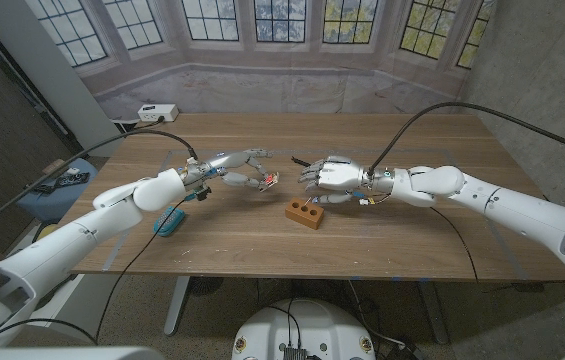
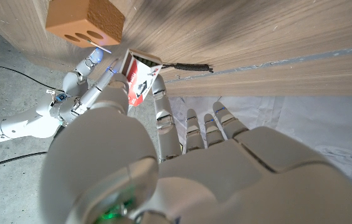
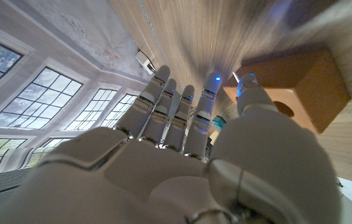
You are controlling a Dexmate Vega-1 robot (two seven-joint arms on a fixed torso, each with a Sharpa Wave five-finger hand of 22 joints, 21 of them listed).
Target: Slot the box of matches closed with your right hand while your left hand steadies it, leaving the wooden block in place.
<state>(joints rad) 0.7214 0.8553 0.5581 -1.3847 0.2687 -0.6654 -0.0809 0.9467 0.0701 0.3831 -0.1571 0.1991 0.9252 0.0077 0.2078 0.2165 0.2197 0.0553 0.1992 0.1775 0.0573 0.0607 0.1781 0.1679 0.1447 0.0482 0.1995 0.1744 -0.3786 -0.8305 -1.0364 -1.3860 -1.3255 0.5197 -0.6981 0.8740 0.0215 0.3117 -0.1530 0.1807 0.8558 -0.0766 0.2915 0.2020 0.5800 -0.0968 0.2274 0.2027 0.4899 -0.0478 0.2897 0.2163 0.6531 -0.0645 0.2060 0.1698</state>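
Table (image 1: pixel 412 250) mid-area: left robot hand (image 1: pixel 245 168) holds matchbox (image 1: pixel 270 180).

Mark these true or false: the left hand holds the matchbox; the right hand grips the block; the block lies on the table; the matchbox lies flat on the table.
1. The left hand holds the matchbox. True.
2. The right hand grips the block. False: it hovers apart from it, holding nothing.
3. The block lies on the table. True.
4. The matchbox lies flat on the table. False: it is pinched in the left hand's fingers.
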